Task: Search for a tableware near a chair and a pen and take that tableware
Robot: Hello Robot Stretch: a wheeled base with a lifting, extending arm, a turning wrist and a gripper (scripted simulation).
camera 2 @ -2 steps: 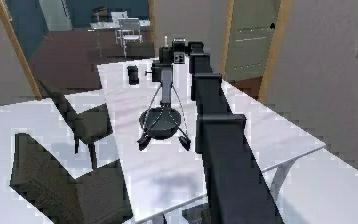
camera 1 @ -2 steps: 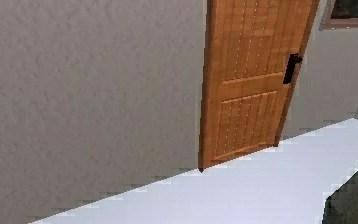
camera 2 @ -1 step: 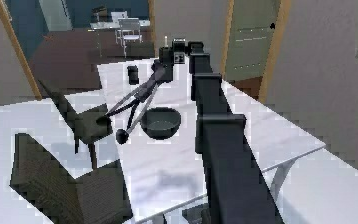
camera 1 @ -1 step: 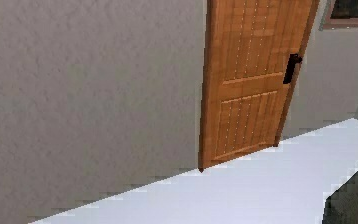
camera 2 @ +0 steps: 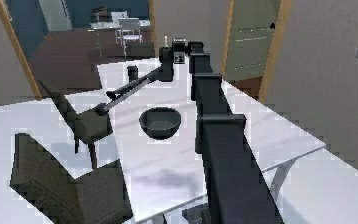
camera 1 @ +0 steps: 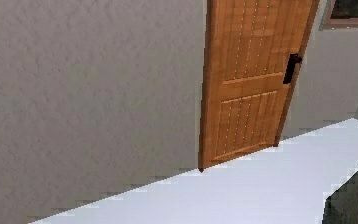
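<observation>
Arm side view. The dark bowl (camera 2: 159,123) rests on the table (camera 2: 152,170), nearer the robot than the tool (camera 2: 115,98) and just beside the arm (camera 2: 222,140). A chair (camera 2: 82,122) stands at the tool's tips. Whether the tool holds anything cannot be told. The reach probably needs drawing in.

The panelled orange-brown wooden door (camera 1: 249,80) is cropped by the forward view's top edge, and we cannot name the dark grey shape (camera 1: 349,205) cut off at its lower right corner. In the arm side view the dark square arm bar (camera 2: 222,130) hides a strip of the white tabletop (camera 2: 177,165), the nearest dark chair (camera 2: 62,190) is cut by the bottom edge, and the small dark object (camera 2: 133,73) is too small to identify. We cannot tell whether the gripper (camera 2: 115,96) holds anything.
</observation>
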